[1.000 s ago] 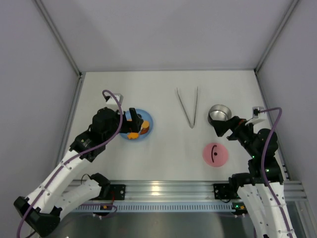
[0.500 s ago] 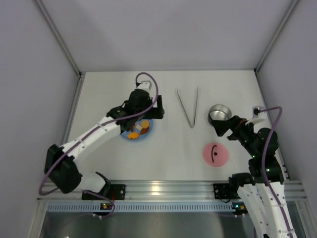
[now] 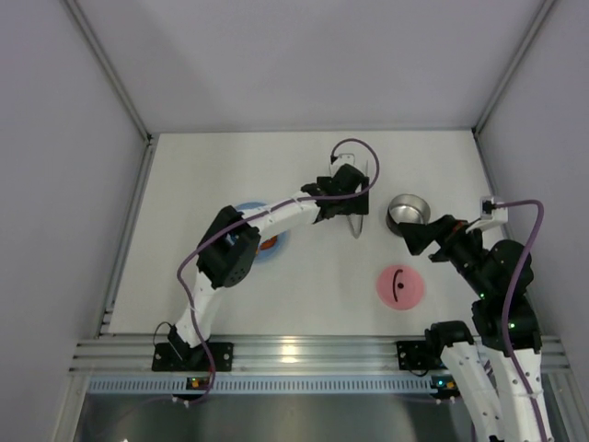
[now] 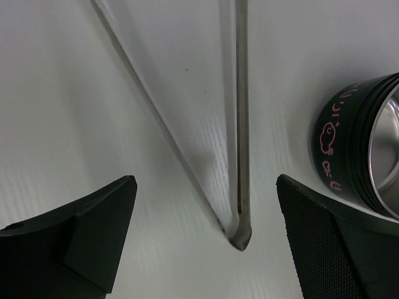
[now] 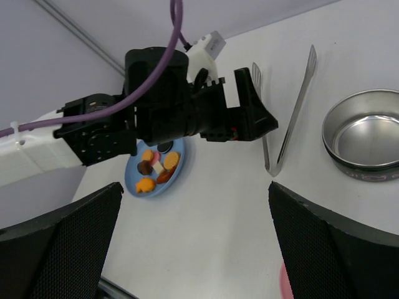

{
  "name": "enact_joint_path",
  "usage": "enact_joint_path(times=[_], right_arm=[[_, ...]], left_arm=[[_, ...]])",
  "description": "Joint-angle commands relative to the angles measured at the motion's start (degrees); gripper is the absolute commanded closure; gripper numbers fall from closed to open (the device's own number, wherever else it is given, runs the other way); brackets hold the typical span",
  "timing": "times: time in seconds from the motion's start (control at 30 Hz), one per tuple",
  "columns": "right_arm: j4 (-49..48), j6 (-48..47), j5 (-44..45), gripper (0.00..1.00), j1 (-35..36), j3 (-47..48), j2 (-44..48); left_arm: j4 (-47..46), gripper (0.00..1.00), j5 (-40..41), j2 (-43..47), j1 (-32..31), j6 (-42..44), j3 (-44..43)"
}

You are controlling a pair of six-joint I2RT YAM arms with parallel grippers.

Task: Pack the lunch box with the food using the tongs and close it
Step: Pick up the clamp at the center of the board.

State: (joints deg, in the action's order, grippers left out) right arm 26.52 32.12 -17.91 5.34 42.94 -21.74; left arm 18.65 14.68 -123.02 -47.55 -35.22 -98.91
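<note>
The silver tongs (image 3: 365, 175) lie on the table in a narrow V, with the joined end (image 4: 240, 237) nearest me. My left gripper (image 3: 348, 214) hovers open over them, and its fingers (image 4: 75, 240) stand either side of the joined end without touching it. The steel lunch box (image 3: 408, 212) stands just right of the tongs (image 5: 290, 137), and its pink lid (image 3: 399, 286) lies flat nearer me. The food (image 5: 156, 167) sits on a light-blue plate (image 5: 134, 190). My right gripper (image 3: 416, 241) is open and empty beside the lunch box (image 5: 365, 137).
The left arm stretches across the plate (image 3: 276, 247) and hides most of it in the top view. Grey walls close in the table on three sides. An aluminium rail (image 3: 304, 354) runs along the near edge.
My left arm has swung right from over the plate to over the tongs. The right arm has shifted slightly. Both grippers have stayed open.
</note>
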Motion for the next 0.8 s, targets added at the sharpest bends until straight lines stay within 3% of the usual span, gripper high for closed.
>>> enact_joint_path(times=[0.0,0.27,0.77], right_arm=[[3.97,-1.09,-1.07,0.01,-0.86,2.76,0.82],[7.05,-3.73,0.16,0.00,-0.95,3.38,1.61],[7.67,-4.61,0.42,0.01,-0.95,2.24,2.66]], left_arm=[[-0.73,0.01,7.02,-5.01,-2.37,-1.78,-7.41],[1.29,0.01,13.18,-13.55,-3.43,-3.54,-15.69],[3.76,0.01,15.38,-18.30,-3.43,-4.59,-17.37]])
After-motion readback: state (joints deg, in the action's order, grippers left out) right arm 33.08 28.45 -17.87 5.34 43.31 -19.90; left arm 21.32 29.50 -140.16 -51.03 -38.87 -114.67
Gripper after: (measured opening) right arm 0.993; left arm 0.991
